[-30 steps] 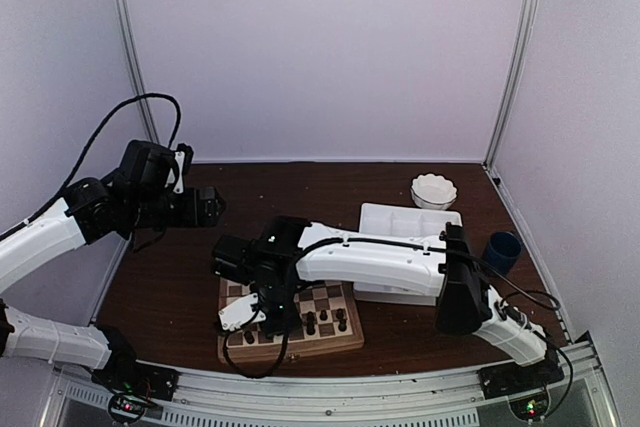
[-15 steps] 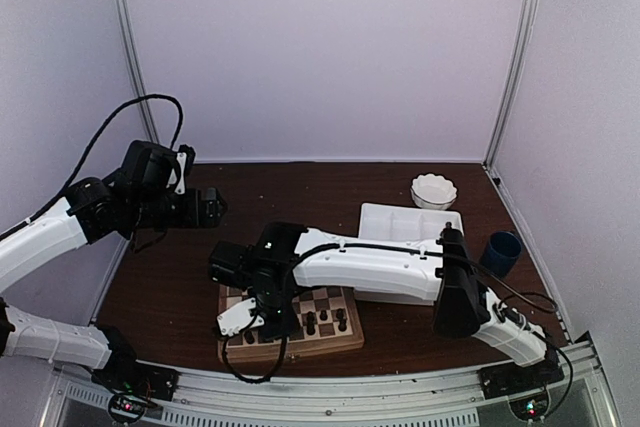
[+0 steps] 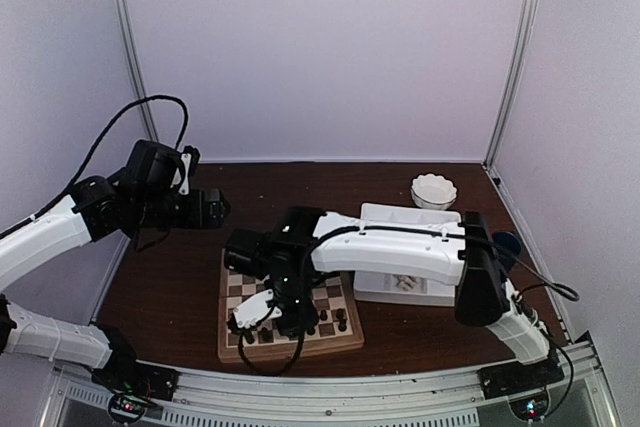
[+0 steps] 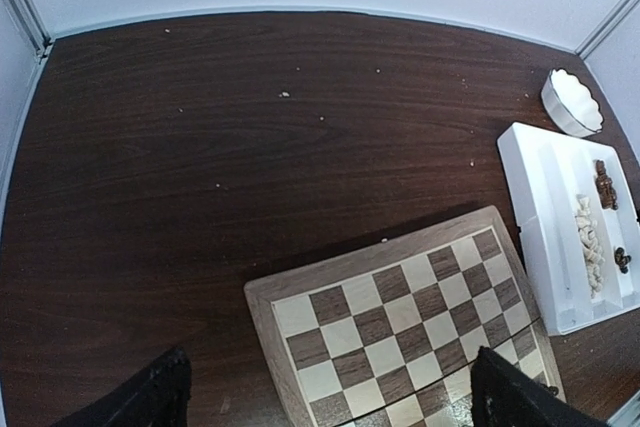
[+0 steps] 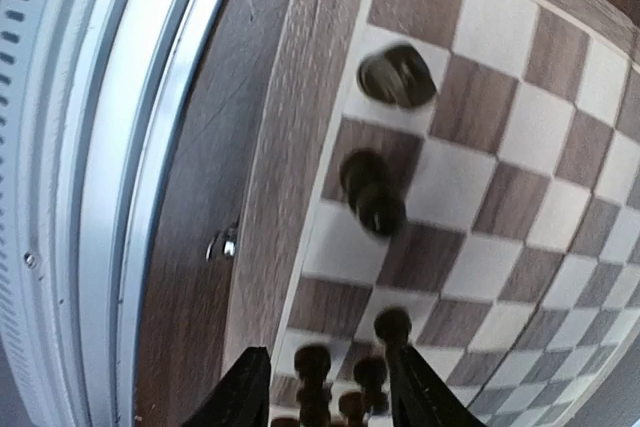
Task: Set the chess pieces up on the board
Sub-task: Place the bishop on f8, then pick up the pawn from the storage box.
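Though broad and bare across its far and left parts, gives little room along the near edge of the table (image 4: 180, 147). Carries the board (image 3: 340, 294) there, left of middle, near frame close to the metal rail (image 5: 100, 197), only a narrow strip of dark wood between. Shows a small clasp (image 5: 228, 244) on that near frame. Bears dark chess pieces (image 5: 372, 192) upright on the near rows alone, most toward the near-right corner.

Crosses over the board from the right with the white right arm (image 3: 390, 252), right fingers (image 3: 265, 325) low over that cluster. Stand parted, several dark pieces between the tips, none pinched as far as can be seen. Holds the left fingers (image 3: 215, 209) high over the table's left side, spread wide, grasping nothing, well apart from the board.

Has a white divided tray (image 4: 530, 197) just beside the board's far-right corner, cream pieces (image 4: 590, 247) and a few dark ones in its slots. Sets a white scalloped bowl (image 4: 572, 102) beyond the tray, a blue cup (image 3: 505, 245) at the right edge, partly hidden behind the right arm.

Closes in on three sides with pale plain walls (image 3: 330, 47), metal posts (image 3: 133, 57) at the far corners. Dark brown wood grain, flecked with pale crumbs.
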Controlling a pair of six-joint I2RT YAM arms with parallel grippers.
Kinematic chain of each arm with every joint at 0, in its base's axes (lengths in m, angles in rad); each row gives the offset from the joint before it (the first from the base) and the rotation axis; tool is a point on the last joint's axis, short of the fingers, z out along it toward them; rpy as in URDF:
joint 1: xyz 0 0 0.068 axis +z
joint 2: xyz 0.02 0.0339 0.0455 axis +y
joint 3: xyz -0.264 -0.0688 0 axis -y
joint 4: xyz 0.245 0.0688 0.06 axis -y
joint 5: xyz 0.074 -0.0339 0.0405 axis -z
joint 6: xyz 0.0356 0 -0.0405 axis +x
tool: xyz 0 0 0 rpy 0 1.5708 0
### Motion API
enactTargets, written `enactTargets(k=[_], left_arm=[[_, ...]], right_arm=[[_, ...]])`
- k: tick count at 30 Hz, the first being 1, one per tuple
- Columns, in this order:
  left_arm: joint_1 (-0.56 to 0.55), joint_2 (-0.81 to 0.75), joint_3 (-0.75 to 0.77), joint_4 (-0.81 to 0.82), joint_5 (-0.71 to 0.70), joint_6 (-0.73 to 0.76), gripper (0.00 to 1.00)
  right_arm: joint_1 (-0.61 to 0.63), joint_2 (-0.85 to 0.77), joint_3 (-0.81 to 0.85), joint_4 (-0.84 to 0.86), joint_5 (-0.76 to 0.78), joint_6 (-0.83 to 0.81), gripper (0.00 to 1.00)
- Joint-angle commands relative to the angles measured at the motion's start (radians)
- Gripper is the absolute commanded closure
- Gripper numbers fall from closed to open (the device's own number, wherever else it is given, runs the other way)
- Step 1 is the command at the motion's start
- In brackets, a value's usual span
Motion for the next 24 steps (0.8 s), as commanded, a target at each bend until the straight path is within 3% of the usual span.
enactTargets(k=[1,7,15,24], left_arm=[[0.008,0.041,0.048,0.069,0.038,0.065,0.02],[0.008,0.109,0.085,0.156,0.173,0.094,0.04],[0.008,0.248,0.16,0.227,0.398,0.089,0.2],[0.008,0.339,0.234,0.236,0.495,0.069,0.25]], right_arm=[[-0.104,-0.266,-0.112,-0.043,-0.11,-0.027,0.54],[-0.295,-0.522,-0.433,0.045,-0.113,0.015,0.56],[-0.655,-0.683,-0.78,0.132,-0.113,0.094,0.68],[-0.778,-0.685,-1.0,0.235,0.044,0.103,0.74]])
